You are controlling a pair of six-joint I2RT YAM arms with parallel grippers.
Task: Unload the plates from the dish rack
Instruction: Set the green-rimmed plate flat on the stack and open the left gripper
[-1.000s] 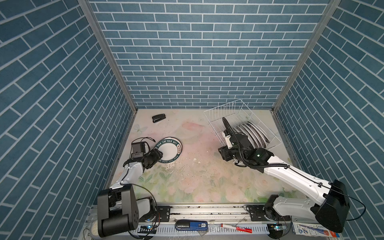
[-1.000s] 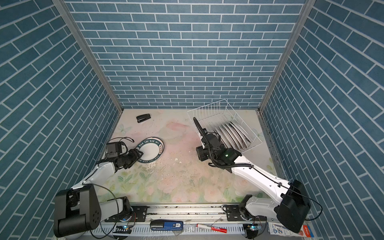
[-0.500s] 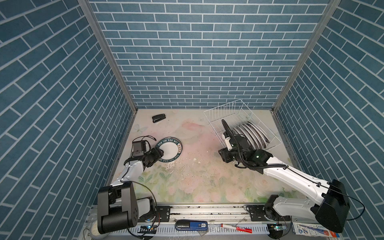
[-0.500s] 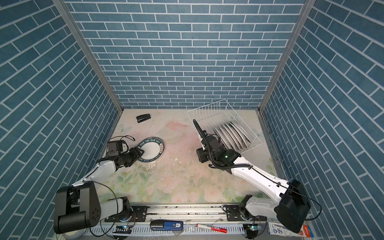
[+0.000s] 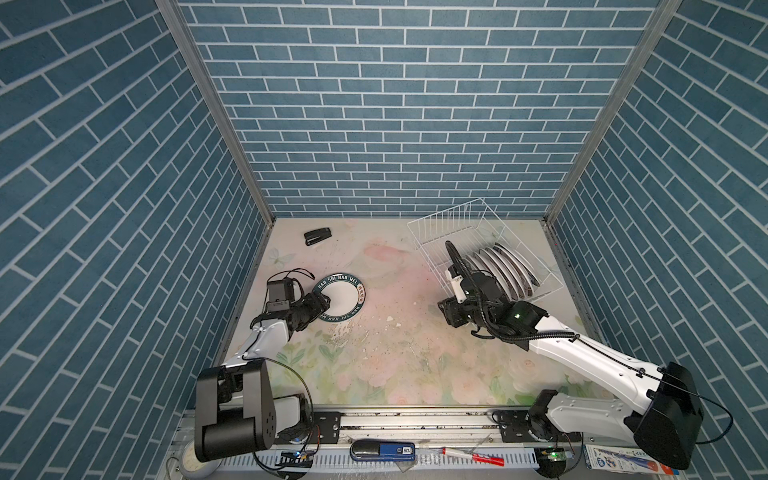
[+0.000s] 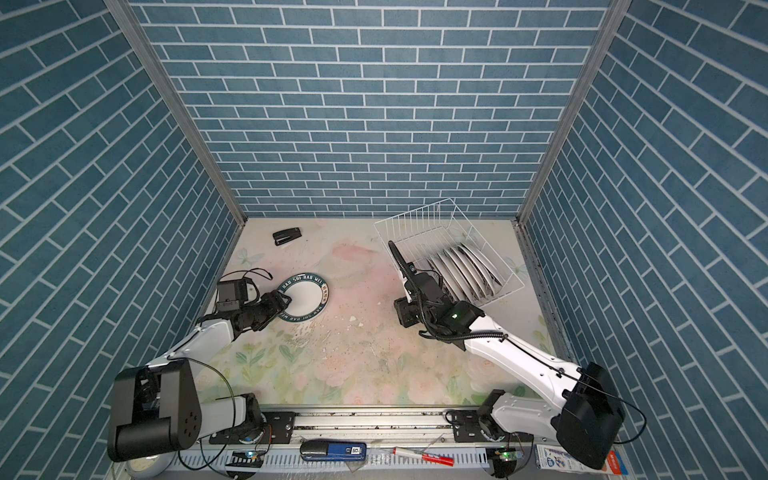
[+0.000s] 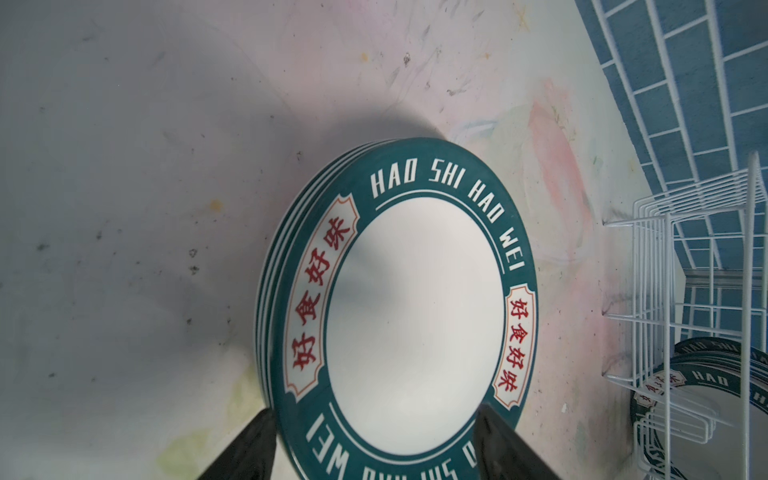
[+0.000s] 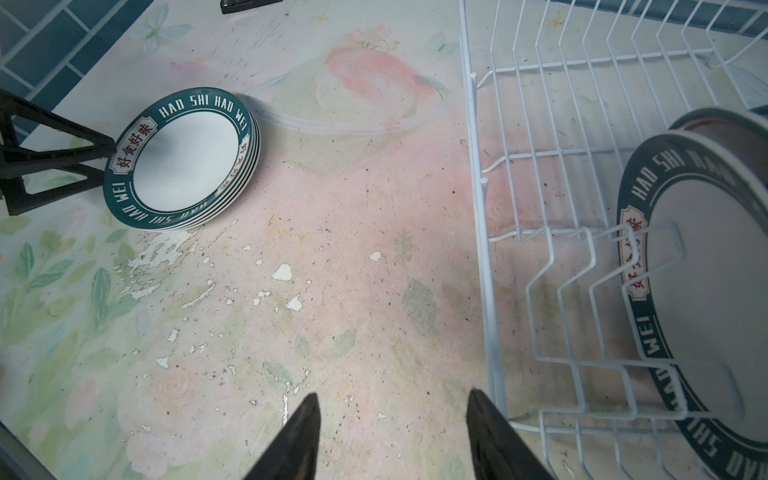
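The tabletop [image 5: 395, 357] wears a pale floral print, scuffed and speckled, with white chips where the surface has flaked off near its middle. Blue brick-pattern walls [image 5: 395, 124] close it in on three sides. A black stapler [image 5: 317, 237] lies near the back left corner.

The dish rack [image 5: 453, 219] sits at the back right, turned at an angle. A row of plates [image 5: 505, 270] stands upright in its right-hand end, seen edge-on in both top views. A low stack of green-rimmed plates [image 5: 343, 296] lies flat on the left of the tabletop, well apart from the rack.

The left gripper [image 5: 322, 300] is at the stack's near rim. Its fingers [image 8: 62, 141] are spread apart, one over the top plate's rim and one beside the stack's edge. Whether either touches the stack I cannot tell.

The right gripper [image 8: 395, 436] hangs over bare tabletop just beside the rack's near wall, its fingers [image 8: 299, 440] apart with nothing between them.

Against a second ago, both arms hold almost the same pose. The stack's top plate has settled squarely onto the others; the rack and the stapler lie where they lay.
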